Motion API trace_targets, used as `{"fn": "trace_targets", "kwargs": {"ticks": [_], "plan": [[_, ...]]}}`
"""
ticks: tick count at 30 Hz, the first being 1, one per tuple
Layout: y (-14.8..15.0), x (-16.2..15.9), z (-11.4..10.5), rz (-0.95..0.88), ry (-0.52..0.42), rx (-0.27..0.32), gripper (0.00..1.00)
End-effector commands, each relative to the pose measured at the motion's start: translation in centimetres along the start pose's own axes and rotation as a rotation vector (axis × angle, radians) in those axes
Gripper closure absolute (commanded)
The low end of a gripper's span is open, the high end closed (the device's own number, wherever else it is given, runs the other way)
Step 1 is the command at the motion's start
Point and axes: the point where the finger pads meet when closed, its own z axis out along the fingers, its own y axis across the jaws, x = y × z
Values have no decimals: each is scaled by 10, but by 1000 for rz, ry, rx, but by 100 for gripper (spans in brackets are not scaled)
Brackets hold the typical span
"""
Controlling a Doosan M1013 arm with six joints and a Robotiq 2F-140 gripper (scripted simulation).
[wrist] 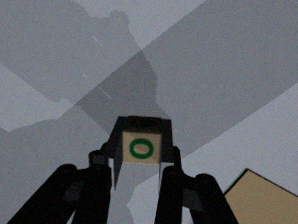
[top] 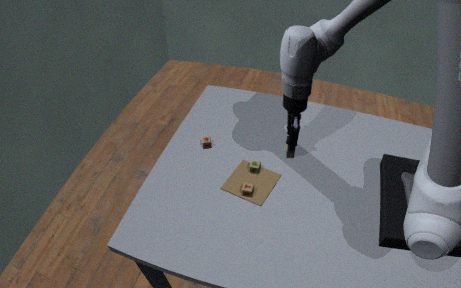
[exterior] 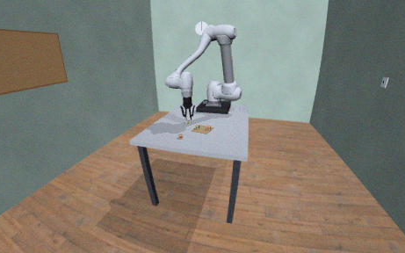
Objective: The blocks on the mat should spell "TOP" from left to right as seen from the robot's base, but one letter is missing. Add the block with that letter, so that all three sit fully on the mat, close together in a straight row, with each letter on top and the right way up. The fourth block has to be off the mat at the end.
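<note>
My gripper (top: 290, 149) stands straight down on the grey table, just past the far corner of the tan mat (top: 251, 182). In the wrist view its black fingers are shut on a tan block with a green "O" on top (wrist: 141, 148), low at the table surface. Two blocks sit on the mat: one with a green letter (top: 255, 166) and one with a red letter (top: 247, 188). The letters are too small to read. A fourth block with a red letter (top: 206, 142) lies off the mat to the left.
The arm's black base plate (top: 426, 205) sits at the right of the table. The table edges drop to a wooden floor.
</note>
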Motion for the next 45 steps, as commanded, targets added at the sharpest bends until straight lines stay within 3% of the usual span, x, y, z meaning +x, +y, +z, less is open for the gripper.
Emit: {"fn": "trace_targets", "kwargs": {"ticks": [1,9,17,19,25,39,45], "plan": [[0,0,0,0,0,0,84],[0,0,-9,0,0,0,84],[0,0,-62,0,0,0,84],[0,0,-62,0,0,0,84],[0,0,-96,0,0,0,84],[1,-1,-100,-13,0,0,84],[22,-28,-101,-276,0,0,84]]}}
